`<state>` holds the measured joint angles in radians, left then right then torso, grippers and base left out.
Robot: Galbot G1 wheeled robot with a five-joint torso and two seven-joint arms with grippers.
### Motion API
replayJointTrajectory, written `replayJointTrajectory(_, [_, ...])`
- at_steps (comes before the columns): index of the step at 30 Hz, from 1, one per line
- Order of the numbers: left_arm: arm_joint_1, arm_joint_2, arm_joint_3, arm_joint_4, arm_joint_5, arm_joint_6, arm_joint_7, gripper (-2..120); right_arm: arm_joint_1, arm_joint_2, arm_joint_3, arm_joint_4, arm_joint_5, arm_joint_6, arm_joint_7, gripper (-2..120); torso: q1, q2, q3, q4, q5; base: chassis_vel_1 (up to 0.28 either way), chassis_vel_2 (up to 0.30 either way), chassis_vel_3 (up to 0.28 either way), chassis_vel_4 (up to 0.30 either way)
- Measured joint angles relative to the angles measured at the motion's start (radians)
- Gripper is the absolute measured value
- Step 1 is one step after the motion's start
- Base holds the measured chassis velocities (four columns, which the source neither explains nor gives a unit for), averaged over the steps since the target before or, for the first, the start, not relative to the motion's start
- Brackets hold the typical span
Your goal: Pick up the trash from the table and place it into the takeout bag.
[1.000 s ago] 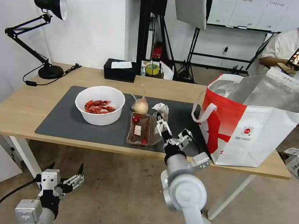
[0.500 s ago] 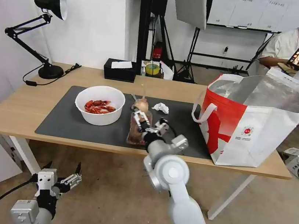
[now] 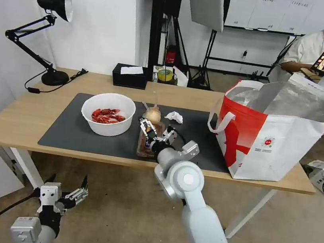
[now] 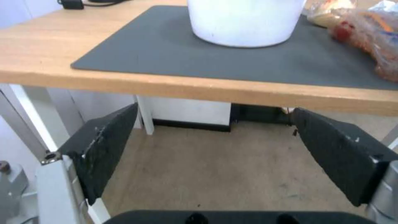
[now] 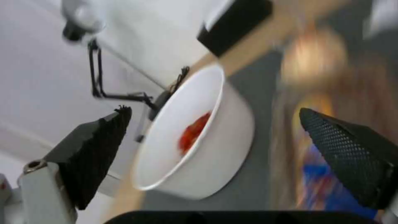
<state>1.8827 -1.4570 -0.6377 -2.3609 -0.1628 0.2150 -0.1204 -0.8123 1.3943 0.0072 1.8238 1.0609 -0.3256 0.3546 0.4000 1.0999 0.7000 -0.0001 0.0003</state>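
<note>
Head view: left end effector (image 3: 64, 195) hangs low before the table (image 3: 18, 117), fingers spread. Right end effector (image 3: 153, 130), open, has swung leftward onto the clear tray (image 3: 142, 145), hiding part of it. White bowl (image 3: 108, 113) sits left, knotted bag (image 3: 152, 115) and tissue (image 3: 174, 117) behind, takeout bag (image 3: 273, 133) far right.

Robot body: 2 silver-grey arms with rounded white joint housings; right gripper (image 3: 153, 131) and left gripper (image 3: 67, 192), each bearing 2 black textured fingers (image 4: 104, 146); black cable trailing from left wrist.
</note>
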Motion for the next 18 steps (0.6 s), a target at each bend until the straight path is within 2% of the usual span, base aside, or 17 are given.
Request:
replayJointTrajectory(2, [-0.008,0.008,-0.004,-0.002,-0.011,0.002,0.000,100,0.093,-0.099,-0.033,-0.058,-0.128,-0.031,-0.170,92,0.000,0.000,0.000,0.0000,0.0001,0.000,0.000,0.000,0.000])
replayJointTrajectory(3, [-0.008,0.008,-0.004,-0.002,-0.011,0.002,0.000,100,0.093,-0.099,-0.033,-0.058,-0.128,-0.031,-0.170,92,0.000,0.000,0.000,0.0000,0.0001,0.000,0.000,0.000,0.000])
replayJointTrajectory(6, [-0.020,0.018,-0.010,-0.004,-0.027,0.005,0.000,100,0.258,-0.205,-0.102,-0.158,-0.214,-0.037,-0.337,78,0.000,0.000,0.000,0.0000,-0.0001,0.000,0.000,0.000,0.000])
replayJointTrajectory(7, [-0.020,0.018,-0.010,-0.004,-0.027,0.005,0.000,100,0.258,-0.205,-0.102,-0.158,-0.214,-0.037,-0.337,78,0.000,0.000,0.000,0.0000,-0.0001,0.000,0.000,0.000,0.000])
replayJointTrajectory(9, [-0.025,0.022,-0.011,-0.004,-0.033,0.006,0.001,100,0.335,-0.234,-0.142,-0.218,-0.236,-0.040,-0.410,68,0.000,0.000,0.000,0.0001,-0.0003,0.000,0.000,0.000,0.000])
replayJointTrajectory(10, [-0.025,0.022,-0.011,-0.004,-0.033,0.006,0.001,100,0.335,-0.234,-0.142,-0.218,-0.236,-0.040,-0.410,68,0.000,0.000,0.000,0.0001,-0.0003,0.000,0.000,0.000,0.000])
replayJointTrajectory(12, [-0.030,0.027,-0.012,-0.004,-0.040,0.007,0.003,100,0.397,-0.246,-0.183,-0.287,-0.257,-0.053,-0.485,57,0.000,0.000,0.000,0.0000,-0.0001,0.000,0.000,0.000,0.000])
replayJointTrajectory(13, [-0.030,0.027,-0.012,-0.004,-0.040,0.007,0.003,100,0.397,-0.246,-0.183,-0.287,-0.257,-0.053,-0.485,57,0.000,0.000,0.000,0.0000,-0.0001,0.000,0.000,0.000,0.000])
replayJointTrajectory(15, [-0.036,0.035,-0.015,-0.002,-0.050,0.009,0.003,100,0.432,-0.247,-0.217,-0.348,-0.285,-0.077,-0.557,45,0.000,0.000,0.000,0.0002,-0.0001,0.000,0.000,0.000,0.000])
replayJointTrajectory(16, [-0.036,0.035,-0.015,-0.002,-0.050,0.009,0.003,100,0.432,-0.247,-0.217,-0.348,-0.285,-0.077,-0.557,45,0.000,0.000,0.000,0.0002,-0.0001,0.000,0.000,0.000,0.000])
replayJointTrajectory(18, [-0.043,0.045,-0.018,0.001,-0.061,0.011,0.003,100,0.453,-0.244,-0.240,-0.400,-0.325,-0.084,-0.617,36,0.000,0.000,0.000,0.0001,-0.0002,0.000,0.000,0.000,0.000])
